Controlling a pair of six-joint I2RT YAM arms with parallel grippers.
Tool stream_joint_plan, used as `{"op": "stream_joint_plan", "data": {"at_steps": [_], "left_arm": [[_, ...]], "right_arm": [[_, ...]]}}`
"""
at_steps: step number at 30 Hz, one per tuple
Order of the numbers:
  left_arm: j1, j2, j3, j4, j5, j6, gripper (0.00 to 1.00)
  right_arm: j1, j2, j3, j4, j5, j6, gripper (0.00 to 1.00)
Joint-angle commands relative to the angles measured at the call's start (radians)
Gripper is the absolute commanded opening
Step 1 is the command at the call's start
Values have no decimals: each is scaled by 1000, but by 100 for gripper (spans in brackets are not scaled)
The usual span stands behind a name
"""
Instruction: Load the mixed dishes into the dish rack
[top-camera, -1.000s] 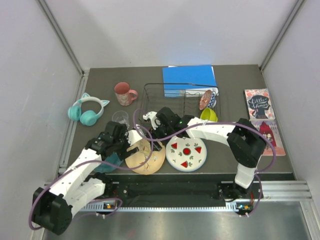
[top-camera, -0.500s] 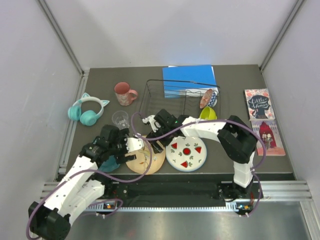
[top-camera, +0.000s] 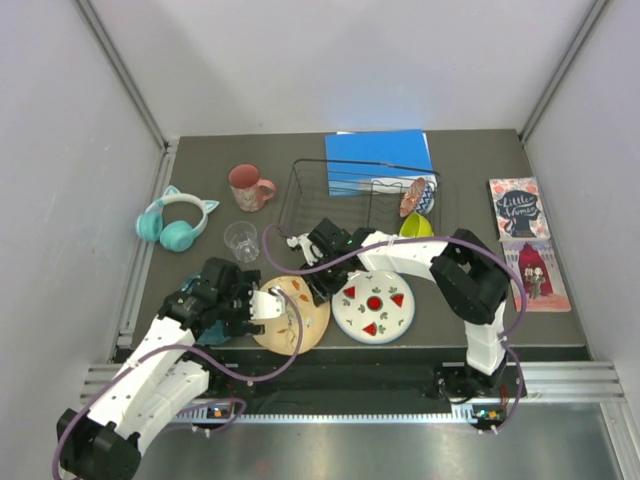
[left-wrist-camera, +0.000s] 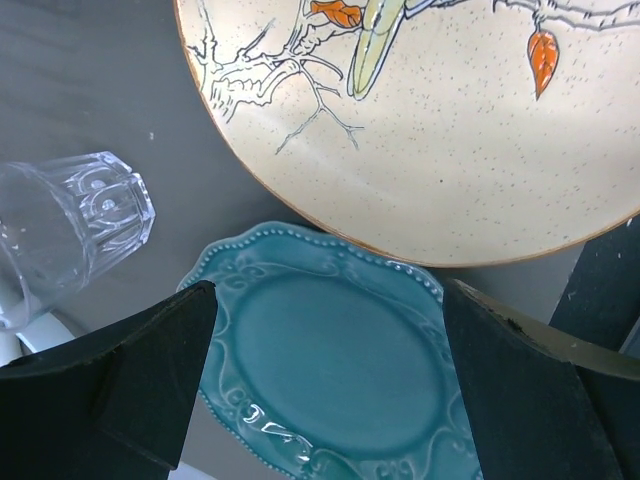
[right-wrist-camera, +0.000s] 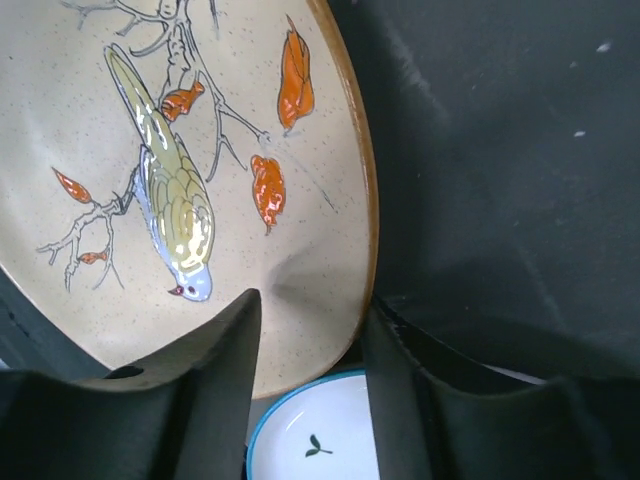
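Observation:
The peach bird-pattern plate (top-camera: 290, 312) lies flat near the front edge. My right gripper (right-wrist-camera: 310, 310) straddles its right rim (right-wrist-camera: 365, 250), one finger over the face, the other outside the rim; the jaws are part-closed with a gap still showing. My left gripper (left-wrist-camera: 325, 390) hangs wide open over the teal scalloped plate (left-wrist-camera: 330, 370), touching nothing. The watermelon plate (top-camera: 373, 305) lies right of the peach plate. The clear cup (top-camera: 241, 238) and pink mug (top-camera: 248, 187) stand at the back left. The yellow-green bowl (top-camera: 418, 228) sits in the black dish rack (top-camera: 300, 195).
A small patterned dish (top-camera: 412, 198) leans in the rack. A blue book (top-camera: 378, 155) lies behind the rack, and teal headphones (top-camera: 175, 220) lie at the far left. Two books (top-camera: 520, 210) lie along the right edge. In the top view, my left arm hides most of the teal plate (top-camera: 207, 331).
My left arm moved slightly toward the front. My right gripper came down onto the plate's right rim, and its jaws narrowed.

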Motion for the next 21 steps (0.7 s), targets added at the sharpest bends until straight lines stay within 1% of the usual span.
{"op": "stream_joint_plan", "data": {"at_steps": [1,2,3,5,6,7,11,16,18,19,20,21], "left_arm": [[-1,0,-12,-41,8,106,99],[-1,5,-17,-39,3,133,99],[-1,9,-24,-33,0,140,99],[-1,14,-32,-13,-12,155,99],[-1,25,-37,-8,-14,157,99],[-1,29,-38,1,-15,155,99],[-3,57,-47,25,-9,137,99],[-1,78,-27,103,-31,77,99],[-1,115,29,165,-50,-1,99],[-1,135,61,174,-60,-82,99],[-1,184,145,180,-79,-134,99],[2,207,189,206,-92,-194,99]], "right_arm": [[4,8,-11,-20,-73,43,39],[5,12,-11,-17,-73,45,36],[6,13,-10,-22,-73,48,29],[5,25,-1,-28,-72,48,20],[4,33,4,-39,-73,48,6],[4,44,9,-40,-73,48,0],[4,48,10,-42,-72,47,0],[-4,4,-13,-22,-59,48,0],[-5,-27,-14,-13,-37,50,0],[-5,-39,-14,-5,-24,50,0],[-5,-54,-13,0,-12,51,0],[-5,-91,-10,9,17,51,0]]}}
